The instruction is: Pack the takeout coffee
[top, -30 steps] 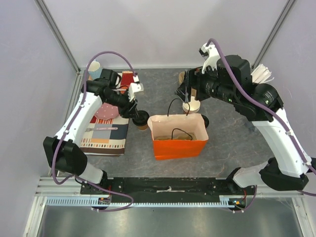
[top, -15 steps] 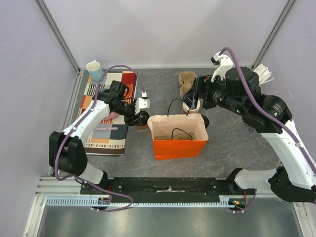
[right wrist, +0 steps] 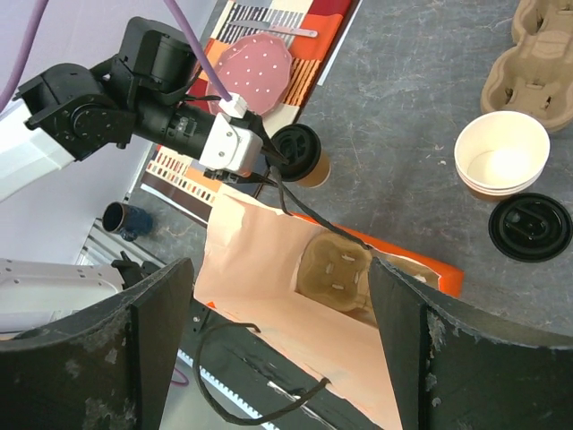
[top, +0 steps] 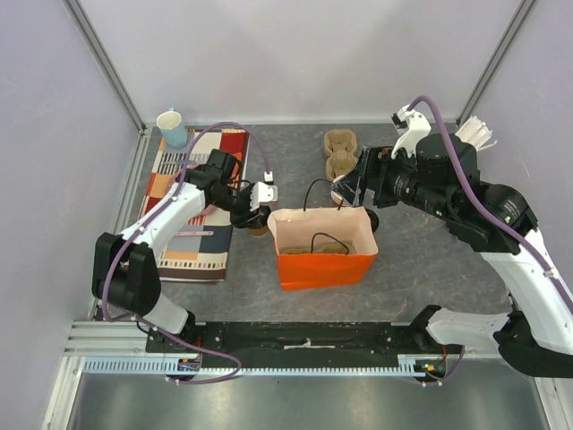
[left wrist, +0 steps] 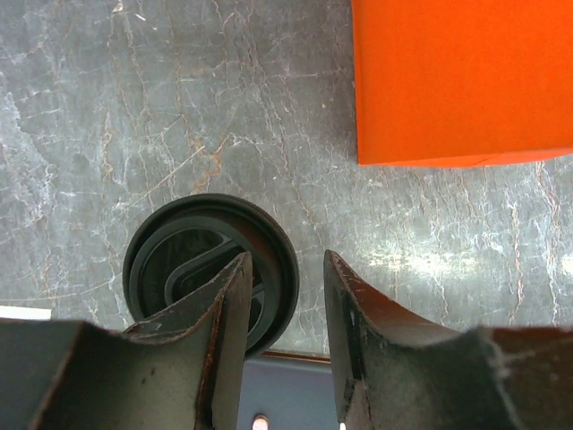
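Coffee: takeout coffee [right wrist: 298, 148] stood upright on the tabletop [top: 421, 260], black lid fitted, just beside the far left corner of the orange bag [top: 324, 264] and not yet inside it.
Left tool: we found the left tool [left wrist: 285, 269] over the lid, jaws partly apart and clamped on nothing; one finger [left wrist: 215, 313] overlapped the lid while the other hung past its rim, toward the bag.
Reason for that pose: we judged it an approach to a grasp that sat off-centre, so the tool would need to shift across the cup before closing.
Right tool: the right tool [right wrist: 279, 296] hovered above the bag mouth, jaws spread wide and empty, apparently waiting clear of the opening.
Bag: it stood open-topped with a moulded carrier [right wrist: 338, 269] lying on its floor, likely the seat meant for the cup.
Bystanders: a lidless cup stack [right wrist: 501, 157] and a loose lid [right wrist: 530, 226] sat behind the bag, well apart from the coffee.
Risk: we thought a pinch on the lid alone could pop it off; the paper wall below looked the safer hold.
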